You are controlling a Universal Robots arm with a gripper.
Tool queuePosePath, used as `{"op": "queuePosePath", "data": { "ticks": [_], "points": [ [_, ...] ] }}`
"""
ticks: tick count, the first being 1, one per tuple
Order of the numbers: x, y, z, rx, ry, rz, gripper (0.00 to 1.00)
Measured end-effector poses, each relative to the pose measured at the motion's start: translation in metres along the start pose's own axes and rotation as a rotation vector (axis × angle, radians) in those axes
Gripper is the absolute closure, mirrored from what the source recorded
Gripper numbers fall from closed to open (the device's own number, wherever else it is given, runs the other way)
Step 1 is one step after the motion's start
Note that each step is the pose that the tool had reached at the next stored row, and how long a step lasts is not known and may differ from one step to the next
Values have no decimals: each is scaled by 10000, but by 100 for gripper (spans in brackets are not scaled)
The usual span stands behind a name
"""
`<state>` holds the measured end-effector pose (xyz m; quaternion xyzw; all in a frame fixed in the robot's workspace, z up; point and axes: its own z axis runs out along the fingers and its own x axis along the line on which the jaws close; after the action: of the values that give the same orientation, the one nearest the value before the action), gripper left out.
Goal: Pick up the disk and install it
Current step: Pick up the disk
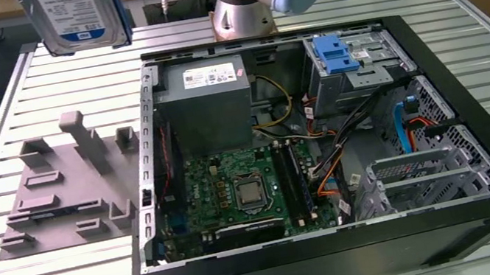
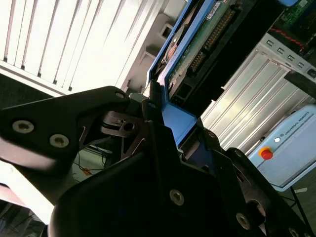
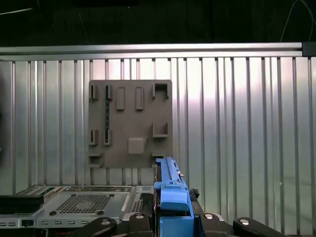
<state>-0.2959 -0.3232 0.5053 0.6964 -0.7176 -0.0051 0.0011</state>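
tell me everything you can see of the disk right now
The disk is a flat silver rectangular drive with a white-and-blue label facing the exterior view, framed by a blue plastic bracket. Its other face is a green circuit board, seen in the second wrist view. It is held on edge in the air over the slatted table, outside the open computer case. The claw is shut on its bracket.
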Motion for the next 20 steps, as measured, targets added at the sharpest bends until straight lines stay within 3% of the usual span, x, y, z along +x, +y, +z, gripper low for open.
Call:
{"op": "queuePosePath", "data": {
  "ticks": [7,20],
  "points": [
    [-10,-307,-3,-1,0,1,64],
    [-25,-816,-7,0,0,2,64]
  ]
}}
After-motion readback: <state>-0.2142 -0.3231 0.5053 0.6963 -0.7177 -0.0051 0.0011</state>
